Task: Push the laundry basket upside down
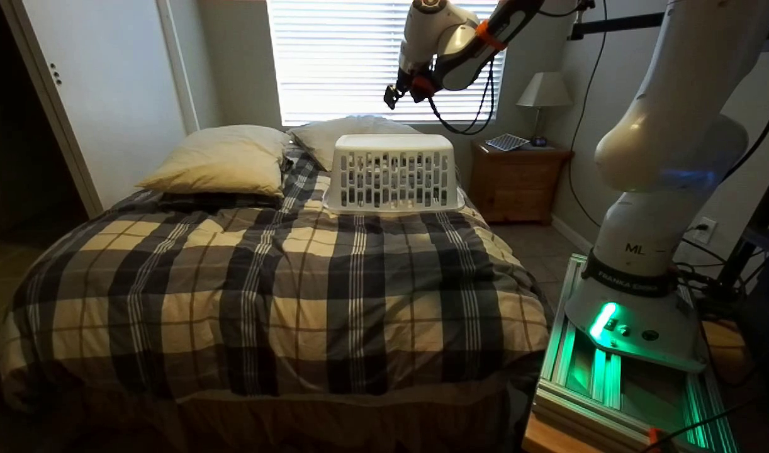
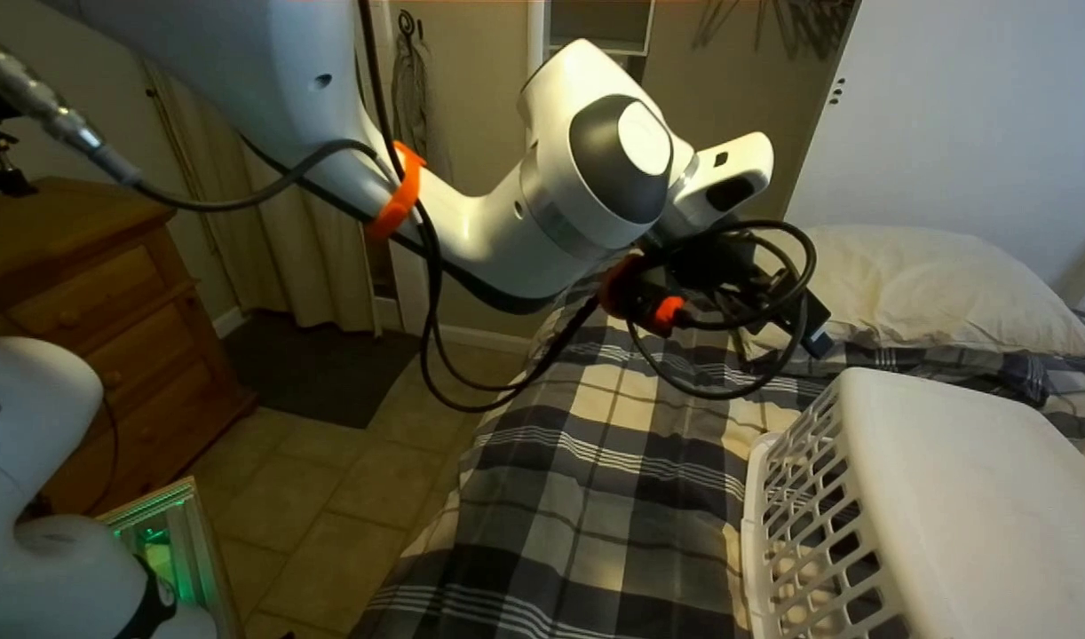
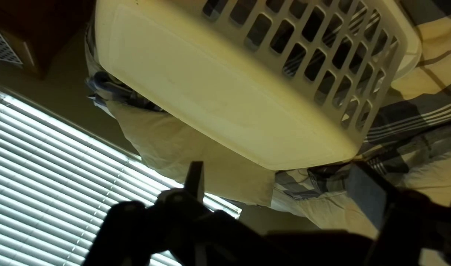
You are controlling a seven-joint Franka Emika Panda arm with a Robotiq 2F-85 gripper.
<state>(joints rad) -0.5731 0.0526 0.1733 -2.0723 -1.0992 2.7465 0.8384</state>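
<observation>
The white laundry basket (image 1: 394,143) stands upside down on the bed, with its smooth solid base facing up and its rim on the plaid cover. It shows at the right of an exterior view (image 2: 978,479), cut off by the frame edge. In the wrist view the basket (image 3: 218,96) fills the upper middle, its base and one slotted side visible. My gripper (image 3: 281,186) is open, with nothing between its fingers. The gripper (image 1: 392,96) is in the air above the basket's height, apart from it. It also shows near the pillow in an exterior view (image 2: 816,337), partly hidden by cables.
The plaid bed cover (image 1: 296,277) lies under the basket. A cream pillow (image 1: 224,160) lies beside the basket, and another pillow (image 1: 315,139) is behind it. A wooden nightstand (image 1: 516,182) with a lamp (image 1: 544,91) stands by the bed, below the window blinds (image 1: 334,63).
</observation>
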